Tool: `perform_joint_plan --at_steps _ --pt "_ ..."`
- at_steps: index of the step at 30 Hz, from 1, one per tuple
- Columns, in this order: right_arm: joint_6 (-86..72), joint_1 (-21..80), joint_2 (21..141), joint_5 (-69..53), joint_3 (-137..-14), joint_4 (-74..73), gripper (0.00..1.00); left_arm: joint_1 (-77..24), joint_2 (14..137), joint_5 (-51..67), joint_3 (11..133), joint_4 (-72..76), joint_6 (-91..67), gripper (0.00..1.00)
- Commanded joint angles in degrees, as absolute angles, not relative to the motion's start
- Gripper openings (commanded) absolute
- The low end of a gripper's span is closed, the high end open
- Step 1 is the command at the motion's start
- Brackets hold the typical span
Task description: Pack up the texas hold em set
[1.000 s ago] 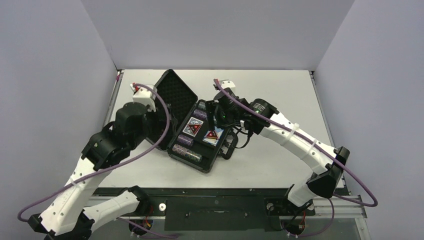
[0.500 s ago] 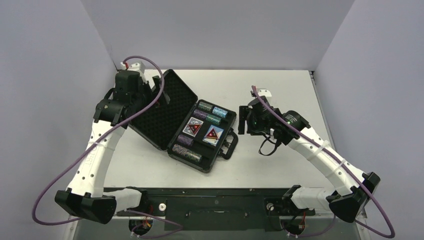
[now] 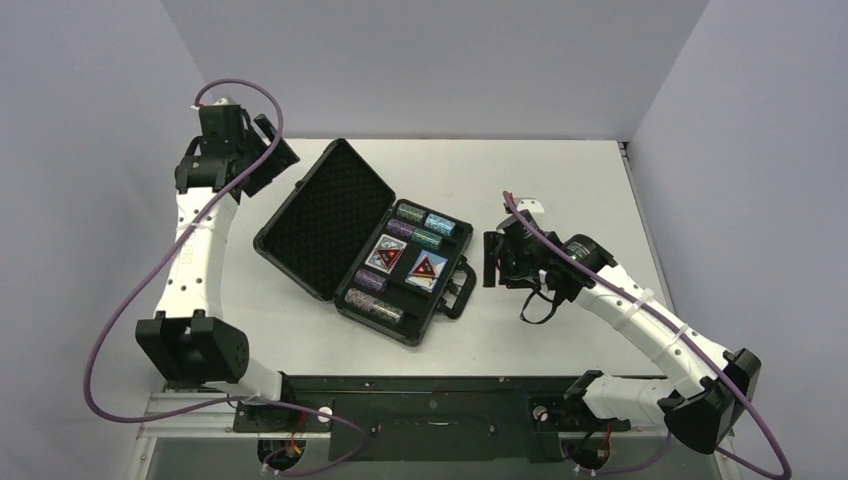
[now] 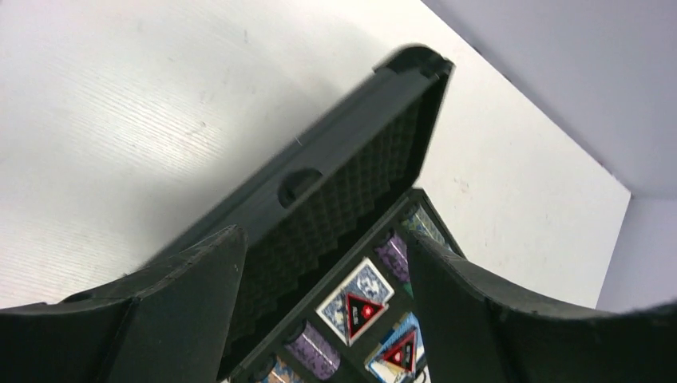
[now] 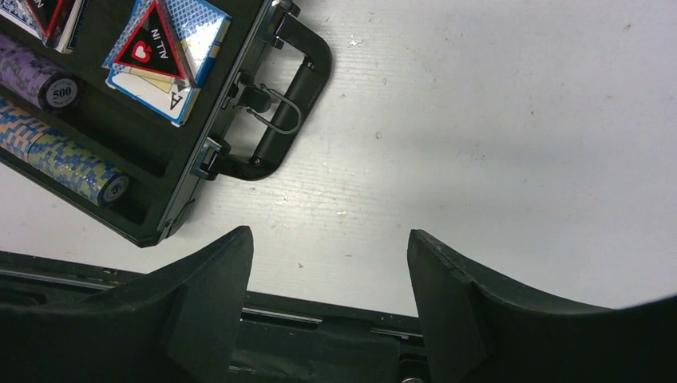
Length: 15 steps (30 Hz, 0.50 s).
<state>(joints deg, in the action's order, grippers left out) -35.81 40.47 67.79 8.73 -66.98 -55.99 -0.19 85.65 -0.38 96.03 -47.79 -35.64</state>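
Jaws parted | left arm [image 3: 195, 250] raised far-left | right arm [image 3: 640, 315] beside briefcase [image 3: 315, 225]

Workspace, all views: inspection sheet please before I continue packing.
Surface: white table, faintly scuffed.
Job's things: black hard briefcase open, foam-lined lid up; glittery chip rolls and blue card decks topped by red-black triangles sit in its tray.
Clutter: nothing seen.
Grippers: left jaws open, empty, raised off the lid's far left; right jaws open, empty, near the black handle, not touching.
Cables: purple cables loop from both arms, off the case.
Surroundings: plain grey walls on three sides.
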Motion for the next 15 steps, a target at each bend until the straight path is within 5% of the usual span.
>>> perform_joint_plan --at_steps 1,15 --pt "-36.35 40.16 65.76 9.41 -65.80 -54.92 0.66 5.00 88.97 2.50 99.81 -44.63 -38.49 0.69" --pt "-34.39 39.11 65.18 9.45 -57.48 -52.09 0.60 13.02 94.76 7.75 90.23 -38.72 -41.96 0.47"
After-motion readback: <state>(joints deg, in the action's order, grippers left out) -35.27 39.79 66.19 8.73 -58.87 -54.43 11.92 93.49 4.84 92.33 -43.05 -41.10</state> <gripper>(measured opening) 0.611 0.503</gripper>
